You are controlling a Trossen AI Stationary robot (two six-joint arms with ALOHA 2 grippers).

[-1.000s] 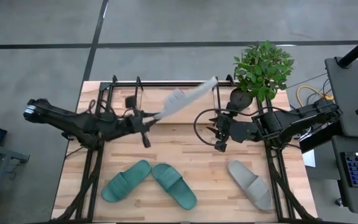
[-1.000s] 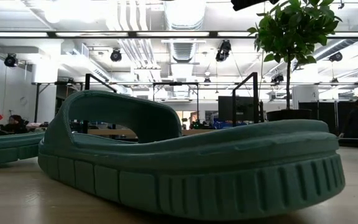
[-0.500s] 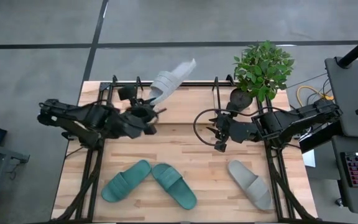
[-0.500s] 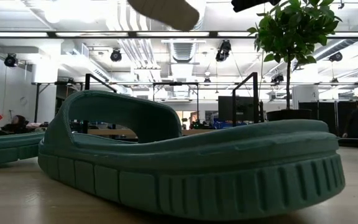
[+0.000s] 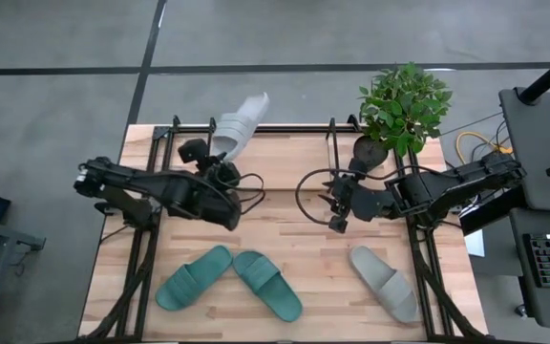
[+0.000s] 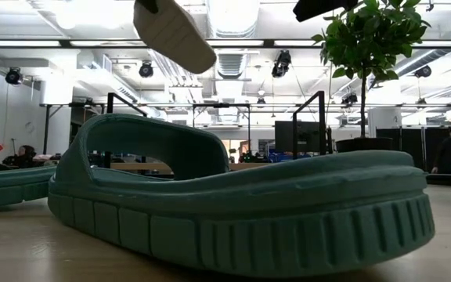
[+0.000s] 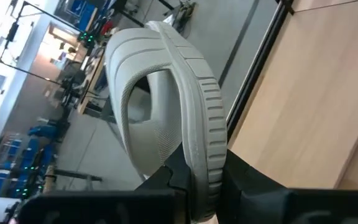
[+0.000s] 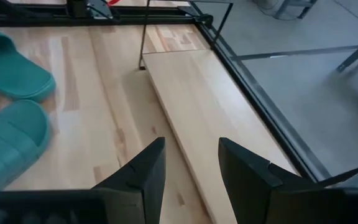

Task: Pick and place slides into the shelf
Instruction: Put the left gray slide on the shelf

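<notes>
My left gripper is shut on a light grey slide and holds it high over the left end of the shelf, a black rod rack with a light wood base at the table's far edge. The slide also shows at the top of the low view. My right gripper is open and empty near the shelf's right end; its wrist view shows the wood base. The teal pair and the second grey slide lie soles down near the front edge. My left gripper pinches the sole's near end between its two fingers, one on the footbed side and one on the underside. The fingers lie along the slide. The slide is lifted clear and turned on its edge, its strap away from the gripper, pointing toward the far edge.
A potted plant stands at the far right corner, just beyond the shelf's right end. The shelf's upright end loops rise beside my right gripper. Bare wood lies between the shelf and the slides at the front.
My left gripper has drawn back toward the table's left and far edges and turned. The grey slide has swung with it, from pointing toward the right along the shelf to pointing at the far edge over the shelf's left end. It stays clear of the table.
</notes>
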